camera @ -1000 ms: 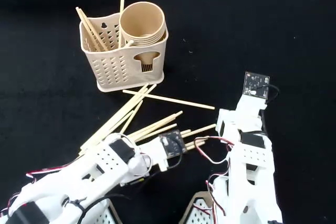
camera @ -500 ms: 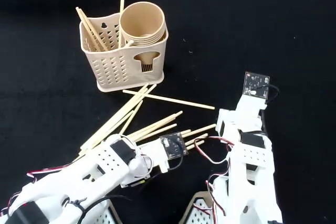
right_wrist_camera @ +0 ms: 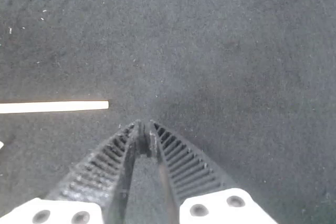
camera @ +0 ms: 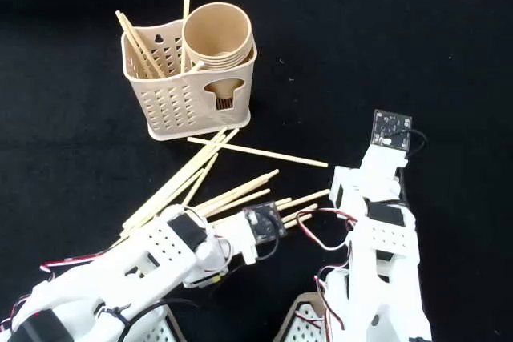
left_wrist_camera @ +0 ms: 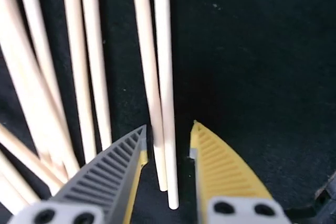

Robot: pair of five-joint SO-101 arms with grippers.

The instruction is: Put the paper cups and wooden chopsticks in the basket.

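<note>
Two sticks (left_wrist_camera: 157,77) run end-on into my left gripper (left_wrist_camera: 169,126), whose jaws stand narrowly apart and not closed on them, with more sticks crowding one flank and bare cloth (left_wrist_camera: 262,51) free on the other. My right gripper (right_wrist_camera: 144,124) hangs with jaws closed on nothing over open cloth, one stick tip (right_wrist_camera: 52,107) just beside, while the basket (camera: 180,102) far up the cloth holds the cups (camera: 218,30) and a few sticks, the loose fan (camera: 192,178) spreading from its foot to my left arm. Since a second ago my left wrist has shifted only slightly; the right arm has not stirred.
</note>
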